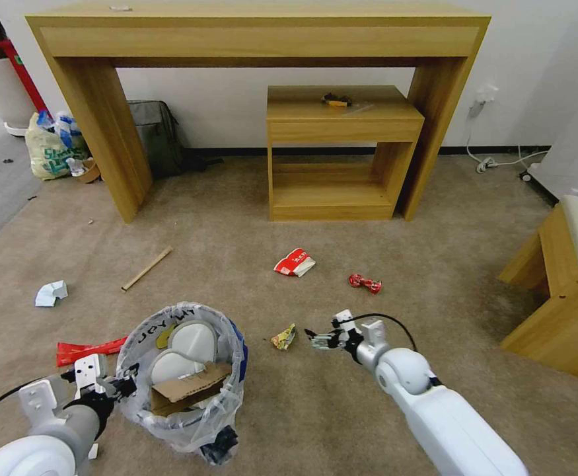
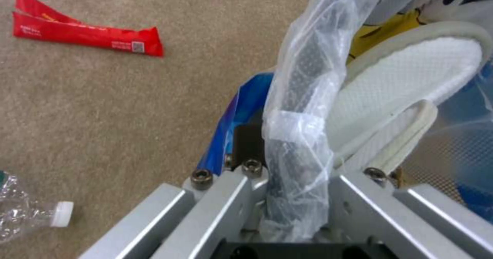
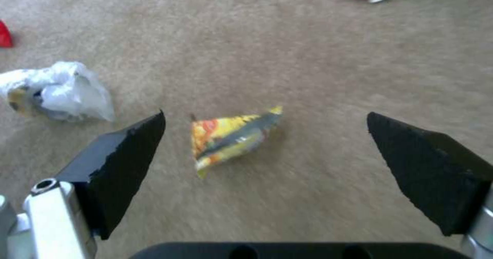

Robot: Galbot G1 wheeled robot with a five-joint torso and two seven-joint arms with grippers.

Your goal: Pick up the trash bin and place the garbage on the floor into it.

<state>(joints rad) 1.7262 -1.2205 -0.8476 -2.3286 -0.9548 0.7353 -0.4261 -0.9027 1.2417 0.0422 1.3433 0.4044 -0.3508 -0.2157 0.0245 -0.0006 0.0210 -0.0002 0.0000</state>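
The right gripper (image 3: 266, 151) has its two black fingers (image 3: 121, 162) spread wide apart, and it hangs low over a small crumpled yellow wrapper (image 3: 232, 136) that lies on the beige-brown carpet floor (image 3: 318, 78). The wrapper sits between the two fingers, so the gripper looks lined up to close on it. Just beside it is a scrunched white plastic scrap (image 3: 59, 91). The left gripper (image 2: 290, 197) is pinched tight on the rim of the small round trash bin (image 1: 183, 373), with its clear plastic bag liner squashed in the grip too. I think it holds the bin close by so each picked-up piece only needs a short trip. Inside the bin are two white slippers (image 1: 193, 344) and a brown cardboard strip (image 1: 189, 389). More garbage waits on the floor: a long red wrapper (image 2: 87, 35) and a clear plastic bottle (image 2: 28, 214) near the bin, a red-white carton (image 1: 294, 262), a crushed red can (image 1: 365, 283), a folded white paper (image 1: 51, 293) and a wooden stick (image 1: 146, 268) farther off.
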